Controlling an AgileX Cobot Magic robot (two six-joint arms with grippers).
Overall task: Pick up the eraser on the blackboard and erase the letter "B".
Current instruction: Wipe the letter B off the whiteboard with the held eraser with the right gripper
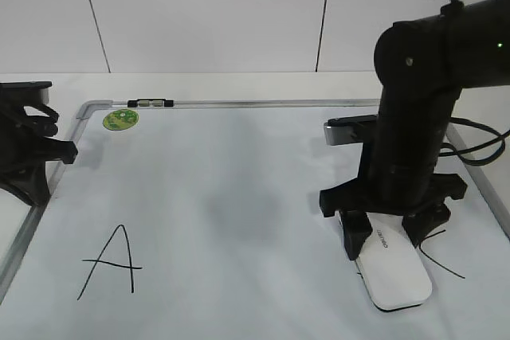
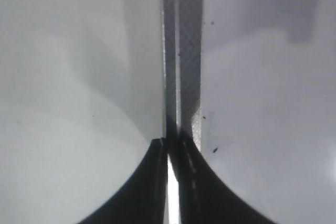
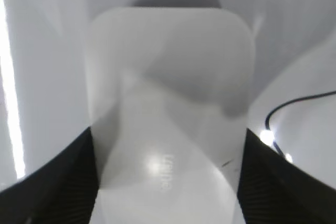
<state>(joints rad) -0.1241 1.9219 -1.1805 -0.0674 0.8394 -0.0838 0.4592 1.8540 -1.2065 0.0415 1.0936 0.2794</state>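
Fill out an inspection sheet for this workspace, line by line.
Surface: blackboard, white with a metal frame, lying flat on a white table.
Job's things: eraser flat on the board at the right; letter "B" not seen, only a partial black stroke beside the eraser.
Clutter: letter "A" lower left; green sticker and small marker at the top frame.
Grippers: right gripper straddles the eraser, fingers at both long sides; left gripper parked over the left frame, shut.
Cables: black cables by the right arm.
Surroundings: white panelled wall.

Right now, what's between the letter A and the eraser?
Nothing: in the exterior view, only bare blackboard lies between the letter A and the eraser.
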